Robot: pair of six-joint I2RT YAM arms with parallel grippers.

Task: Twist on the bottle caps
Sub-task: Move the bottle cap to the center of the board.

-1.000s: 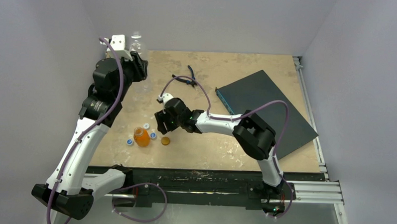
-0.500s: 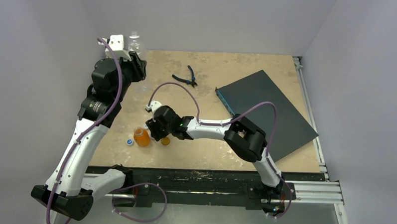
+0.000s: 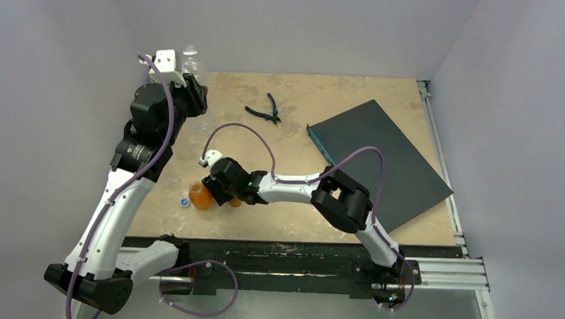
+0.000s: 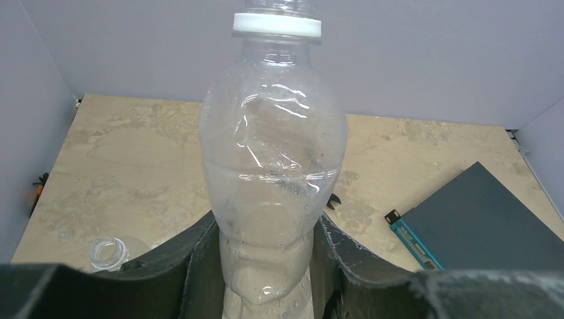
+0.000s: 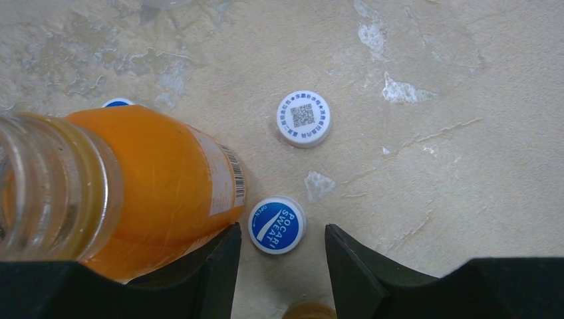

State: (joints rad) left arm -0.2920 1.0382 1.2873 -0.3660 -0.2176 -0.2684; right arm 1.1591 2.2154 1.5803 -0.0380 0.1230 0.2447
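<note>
My left gripper [image 3: 190,92] is shut on a tall clear bottle [image 4: 273,166] and holds it upright at the far left; its white neck ring [image 4: 277,24] shows, its top is cut off. A squat orange bottle [image 5: 153,186] stands uncapped, also seen from above [image 3: 201,196]. My right gripper [image 5: 281,232] is open, low over the table beside it, with a blue cap [image 5: 277,224] between its fingers. A whitish cap with a code print [image 5: 304,117] lies farther on. Another blue cap [image 3: 184,203] lies left of the bottle. The orange-brown cap [image 3: 236,200] lies right of it.
A second clear bottle's open mouth [image 4: 110,252] shows low on the left of my left gripper. Blue-handled pliers [image 3: 266,111] lie at the back middle. A dark flat box [image 3: 379,159] covers the right side of the table.
My right gripper has moved left and nearer, from beside the caps to right over them next to the orange bottle. The left arm holds the clear bottle almost unmoved.
</note>
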